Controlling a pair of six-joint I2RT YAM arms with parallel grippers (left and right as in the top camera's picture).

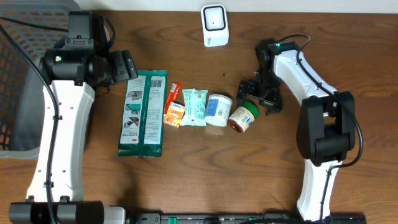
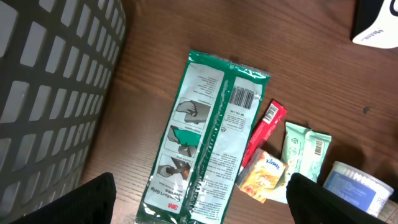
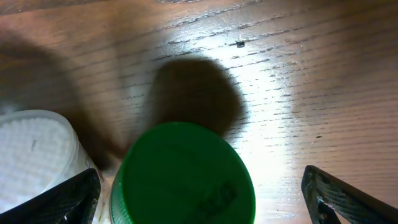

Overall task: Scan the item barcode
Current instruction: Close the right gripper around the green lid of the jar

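Note:
A row of items lies mid-table: a green glove pack (image 1: 144, 112), a red stick (image 1: 175, 92), an orange packet (image 1: 175, 116), a teal packet (image 1: 194, 107), a white tub (image 1: 218, 109) and a green-lidded jar (image 1: 244, 117). The white scanner (image 1: 214, 25) stands at the back. My right gripper (image 1: 260, 93) is open just behind the jar; in the right wrist view the green lid (image 3: 183, 177) sits between its spread fingers (image 3: 348, 199) without being held. My left gripper (image 1: 127, 65) hangs open above the glove pack (image 2: 211, 137), whose barcode (image 2: 244, 96) faces up.
A grey mesh basket (image 1: 18, 74) stands at the left table edge, close beside the left arm, and its wall (image 2: 50, 81) fills the left of the left wrist view. The white tub (image 3: 34, 149) lies touching the jar's left side.

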